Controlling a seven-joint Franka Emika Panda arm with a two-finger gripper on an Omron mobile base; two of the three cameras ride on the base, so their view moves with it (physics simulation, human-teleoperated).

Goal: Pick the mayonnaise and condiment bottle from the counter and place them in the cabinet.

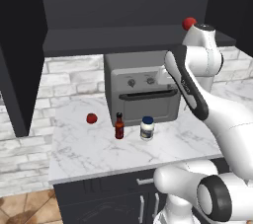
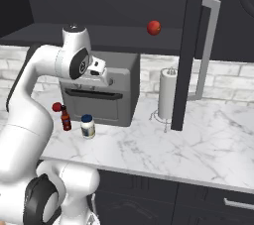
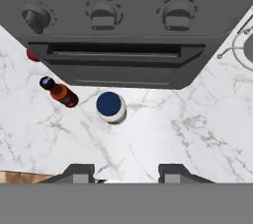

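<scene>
The mayonnaise [image 1: 147,128] [image 2: 88,126], a squat white jar with a dark blue lid [image 3: 110,107], stands on the marble counter [image 1: 89,154] in front of the toaster oven. Just to its left stands the condiment bottle [image 1: 119,126] [image 2: 65,118] [image 3: 60,92], slim, red-brown, black-capped. My gripper [image 3: 128,174] hangs high over the counter and looks straight down, open, with nothing between its fingertips; the jar lies ahead of it and slightly left. The dark cabinet [image 1: 108,40] spans the wall above, its wide shelf open to the front.
A grey toaster oven [image 1: 143,90] stands behind both items. One tomato [image 1: 91,118] lies left of the bottle, another [image 2: 154,27] on the cabinet shelf. A paper-towel roll [image 2: 167,95] and an open cabinet door [image 2: 193,45] stand to the right.
</scene>
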